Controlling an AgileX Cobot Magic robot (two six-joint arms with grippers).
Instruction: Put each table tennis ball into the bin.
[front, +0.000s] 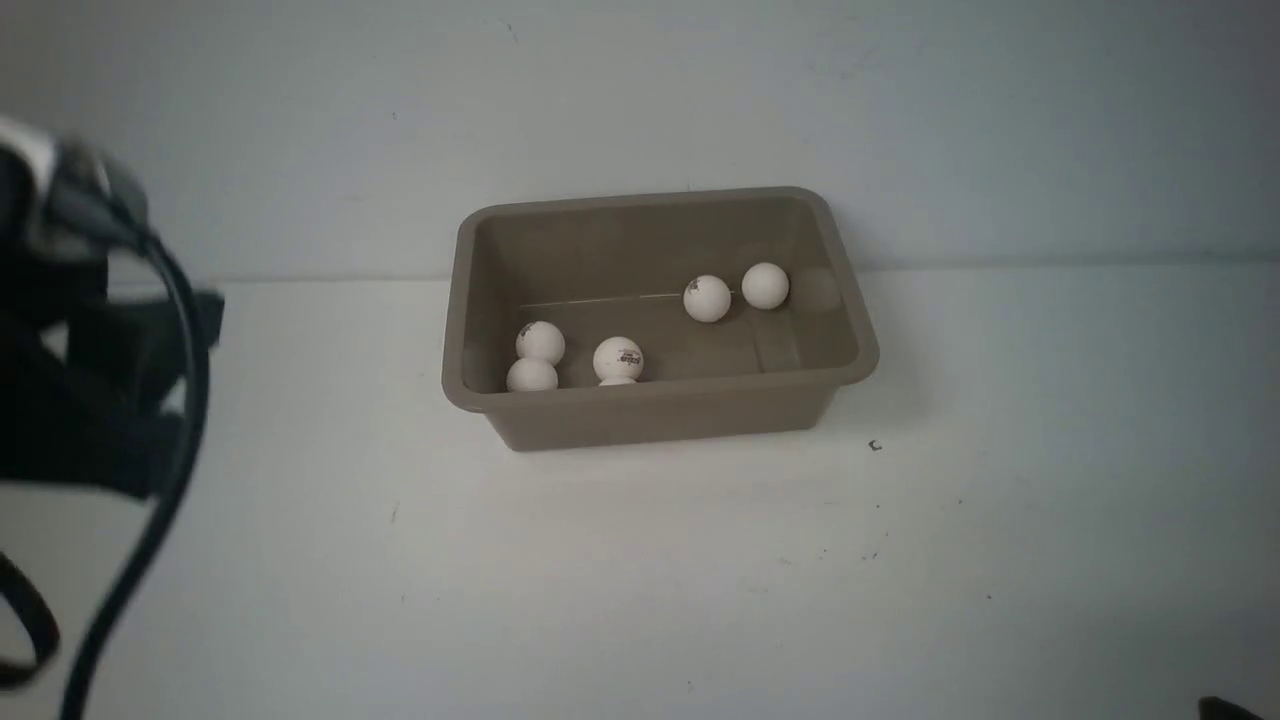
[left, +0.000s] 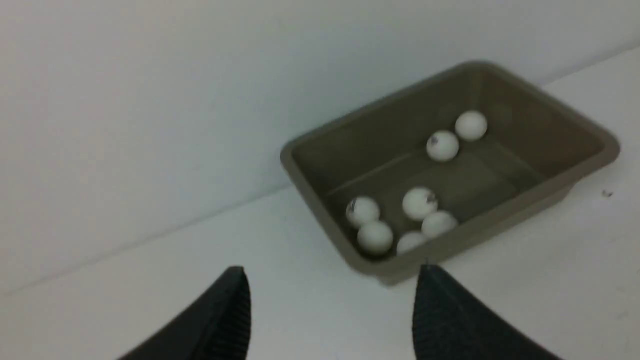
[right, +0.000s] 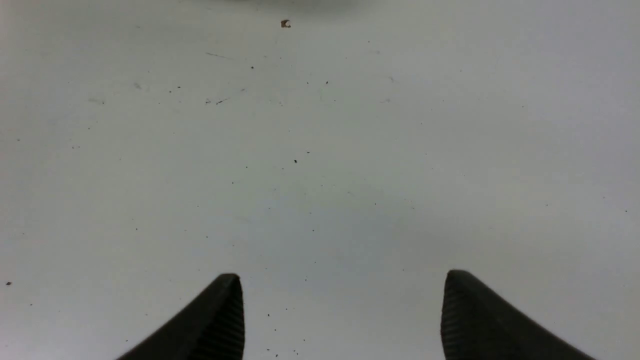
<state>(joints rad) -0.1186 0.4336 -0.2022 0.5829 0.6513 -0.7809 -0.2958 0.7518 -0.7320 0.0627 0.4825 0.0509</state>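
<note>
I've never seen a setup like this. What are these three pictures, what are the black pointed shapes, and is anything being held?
This is a two-armed robot at a white table. The wide picture looks forward from between the arms; the other two come from cameras on each wrist. The black points are the fingers of the left gripper and of the right gripper; both are open and empty. A taupe bin sits on the table. The left wrist view shows seven table tennis balls inside it.

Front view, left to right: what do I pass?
Left arm → bin's left rim → two stacked balls → logo ball → ball → ball → bin's right rim → small dark speck on the table.
</note>
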